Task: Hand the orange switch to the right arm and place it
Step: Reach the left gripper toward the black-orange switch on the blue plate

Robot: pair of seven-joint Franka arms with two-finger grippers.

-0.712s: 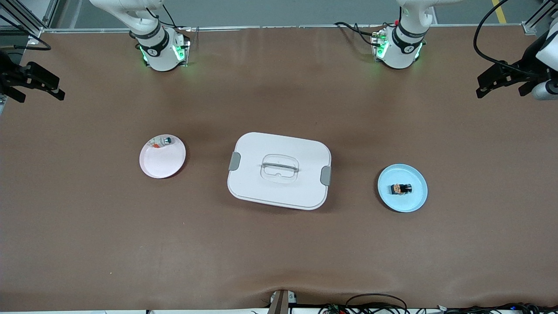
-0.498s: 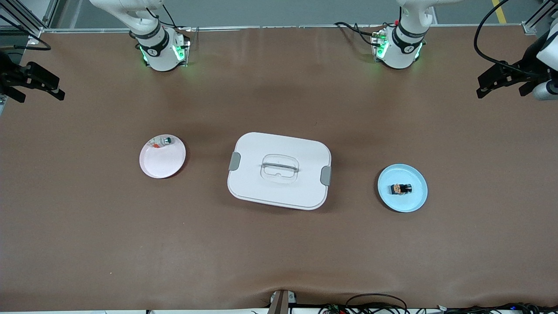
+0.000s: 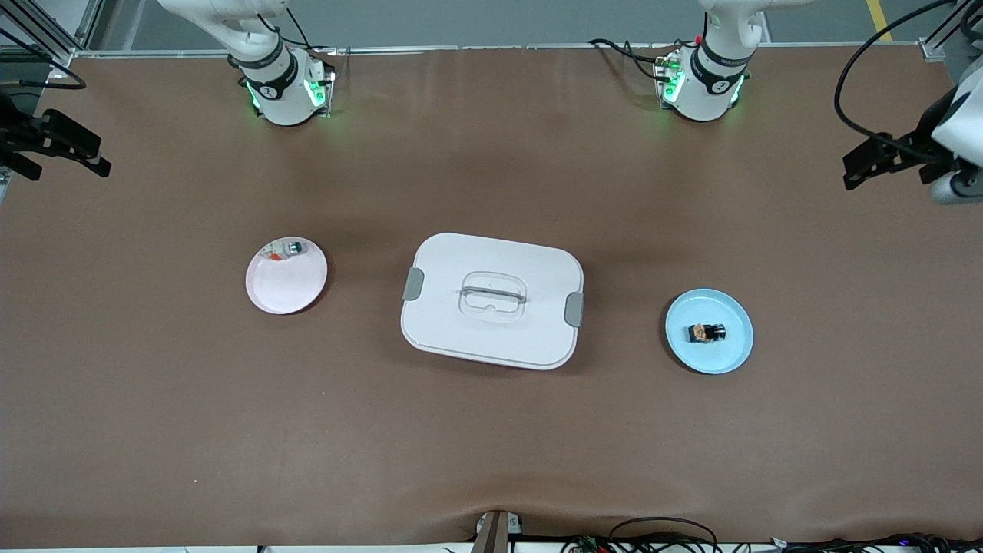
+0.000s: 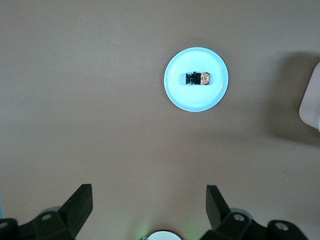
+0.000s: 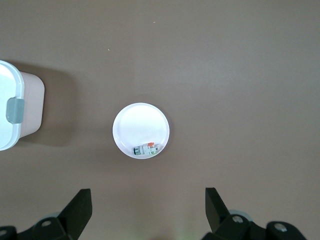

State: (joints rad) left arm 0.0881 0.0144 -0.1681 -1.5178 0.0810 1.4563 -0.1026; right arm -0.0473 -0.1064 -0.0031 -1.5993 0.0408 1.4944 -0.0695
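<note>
The orange switch (image 3: 706, 332), a tiny black part with an orange section, lies on a light blue plate (image 3: 710, 358) toward the left arm's end of the table. It also shows in the left wrist view (image 4: 198, 78) on that plate (image 4: 196, 99). My left gripper (image 3: 851, 170) is open and empty, high over the table's edge at the left arm's end, apart from the plate. It shows in its wrist view (image 4: 149, 201). My right gripper (image 3: 96, 156) is open and empty, high over the table's edge at the right arm's end. It shows in its wrist view (image 5: 148, 202).
A white lidded box (image 3: 492, 300) with grey latches stands mid-table between the two plates. A pale pink plate (image 3: 288, 288) toward the right arm's end holds a small white-green-red piece (image 3: 286, 249), which also shows in the right wrist view (image 5: 146, 149).
My left gripper has shifted slightly, a little lower in the front view. My right gripper has barely moved. The switch and plates have not moved.
</note>
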